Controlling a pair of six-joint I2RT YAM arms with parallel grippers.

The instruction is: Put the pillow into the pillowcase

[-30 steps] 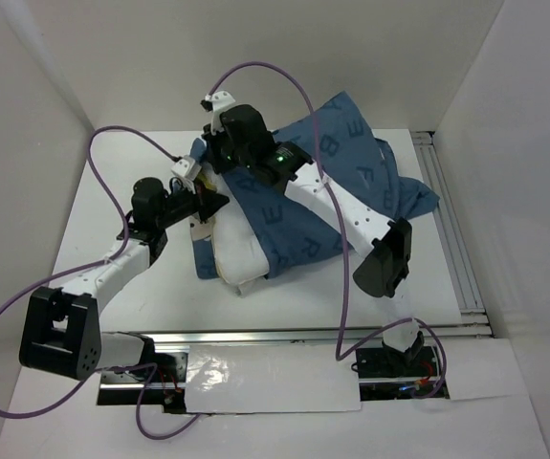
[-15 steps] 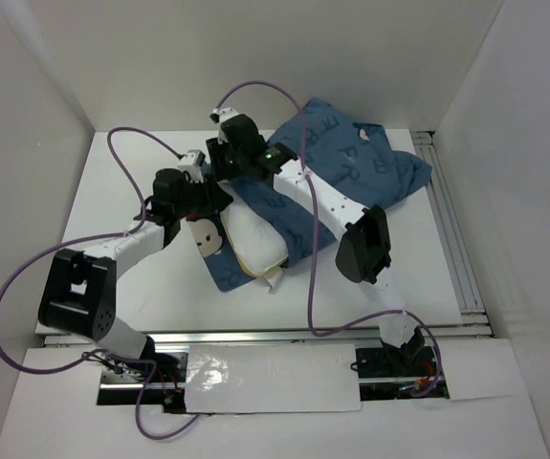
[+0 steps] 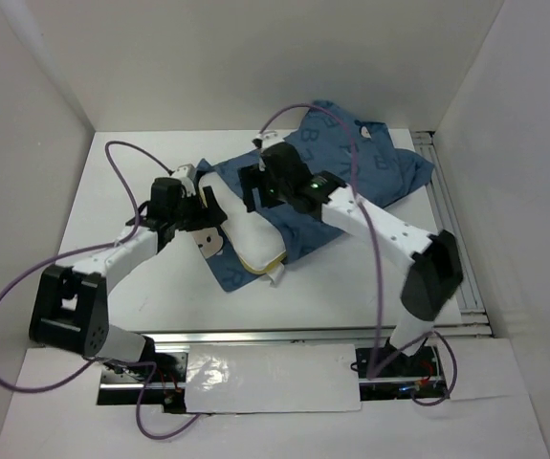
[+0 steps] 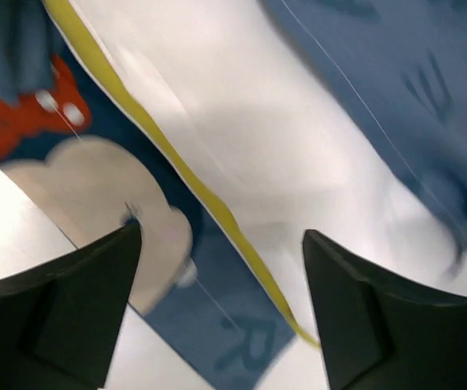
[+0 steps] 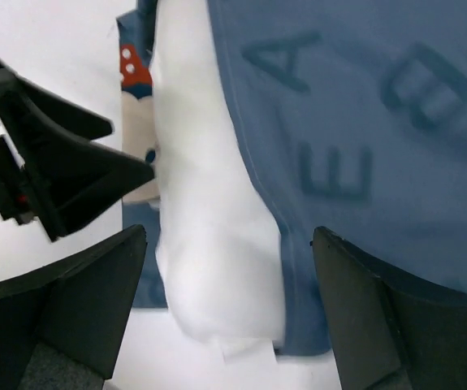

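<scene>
While bare table (image 3: pixel 131 182) showed at 9 and 5 o'clock, one pillowcase (image 3: pixel 351 172) sprawled from the centre toward 1 o'clock. One pillow (image 3: pixel 246 225) lay partly inside, its yellow-edged end sticking out toward 8 o'clock. Two arms reached over it. The left gripper (image 3: pixel 209 212) and right gripper (image 3: pixel 253 191) both stood wide over that bare end, grasping nothing. One mouse face (image 3: pixel 209 240) showed.

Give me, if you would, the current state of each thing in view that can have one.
pillow: partly inside the pillowcase, its white end and yellow band sticking out.
pillowcase: rumpled, drawn over the pillow's far part.
left gripper: jaws open, over the yellow band, gripping nothing.
right gripper: jaws open, over the pillowcase's hem, gripping nothing.
</scene>
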